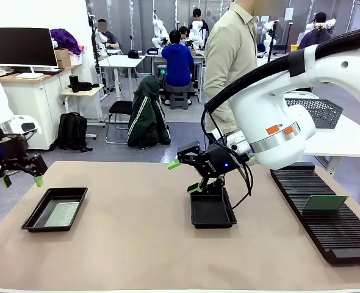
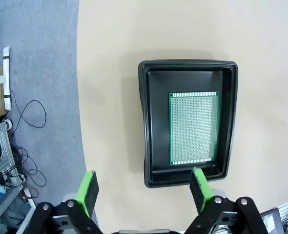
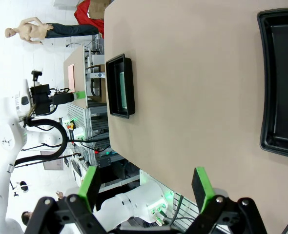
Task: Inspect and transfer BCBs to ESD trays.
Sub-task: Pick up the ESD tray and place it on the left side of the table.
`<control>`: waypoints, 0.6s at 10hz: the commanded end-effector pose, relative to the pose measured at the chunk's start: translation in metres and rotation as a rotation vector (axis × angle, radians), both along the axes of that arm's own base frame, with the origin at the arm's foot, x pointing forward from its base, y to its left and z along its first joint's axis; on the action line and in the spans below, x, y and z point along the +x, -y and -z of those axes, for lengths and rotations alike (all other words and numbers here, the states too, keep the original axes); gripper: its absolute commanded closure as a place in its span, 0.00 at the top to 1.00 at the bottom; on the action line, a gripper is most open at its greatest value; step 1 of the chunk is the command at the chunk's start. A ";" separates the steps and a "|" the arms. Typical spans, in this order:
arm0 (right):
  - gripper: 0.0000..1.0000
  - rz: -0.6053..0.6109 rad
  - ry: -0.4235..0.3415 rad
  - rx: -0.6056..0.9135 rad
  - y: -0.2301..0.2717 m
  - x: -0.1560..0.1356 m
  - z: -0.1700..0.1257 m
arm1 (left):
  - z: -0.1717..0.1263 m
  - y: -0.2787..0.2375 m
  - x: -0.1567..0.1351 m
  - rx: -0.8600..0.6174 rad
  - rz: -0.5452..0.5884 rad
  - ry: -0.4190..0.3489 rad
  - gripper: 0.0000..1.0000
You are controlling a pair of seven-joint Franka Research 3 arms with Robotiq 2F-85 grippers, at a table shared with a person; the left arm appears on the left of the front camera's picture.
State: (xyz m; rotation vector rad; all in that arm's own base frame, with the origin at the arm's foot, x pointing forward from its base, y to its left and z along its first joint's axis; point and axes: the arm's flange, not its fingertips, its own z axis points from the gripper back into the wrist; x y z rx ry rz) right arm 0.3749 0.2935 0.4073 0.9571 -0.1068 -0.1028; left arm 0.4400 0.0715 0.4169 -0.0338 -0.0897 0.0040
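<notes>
Right hand [image 1: 184,177], spread and empty, hovers above the empty middle ESD tray [image 1: 212,218]. Left hand [image 1: 22,180], also spread, hangs near the left ESD tray [image 1: 35,226], which holds a flat BCB [image 1: 62,213] (one placed, seemingly). The next move likely calls for the upright BCB [image 1: 324,202] in the ribbed rack [image 1: 338,239]; the way across the tabletop [image 1: 137,244] looks open.

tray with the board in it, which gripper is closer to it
Left. The left gripper hovers open just above and beside the tray with the board; the right gripper hangs open over the empty tray at mid-table, farther off.
</notes>
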 end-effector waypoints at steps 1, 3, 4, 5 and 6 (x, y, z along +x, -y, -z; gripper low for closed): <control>1.00 0.013 -0.004 0.006 -0.002 0.000 0.001 | -0.012 -0.005 -0.004 0.002 0.015 -0.014 1.00; 1.00 0.013 -0.004 0.006 -0.002 0.000 0.001 | -0.023 -0.006 -0.005 0.005 0.020 -0.025 1.00; 1.00 0.013 -0.004 0.006 -0.002 0.000 0.001 | -0.013 0.000 -0.004 -0.003 0.002 -0.001 1.00; 1.00 0.013 -0.004 0.006 -0.002 0.000 0.001 | -0.013 0.000 -0.004 -0.003 0.002 -0.001 1.00; 1.00 0.013 -0.004 0.006 -0.002 0.000 0.001 | -0.013 0.000 -0.004 -0.003 0.002 -0.001 1.00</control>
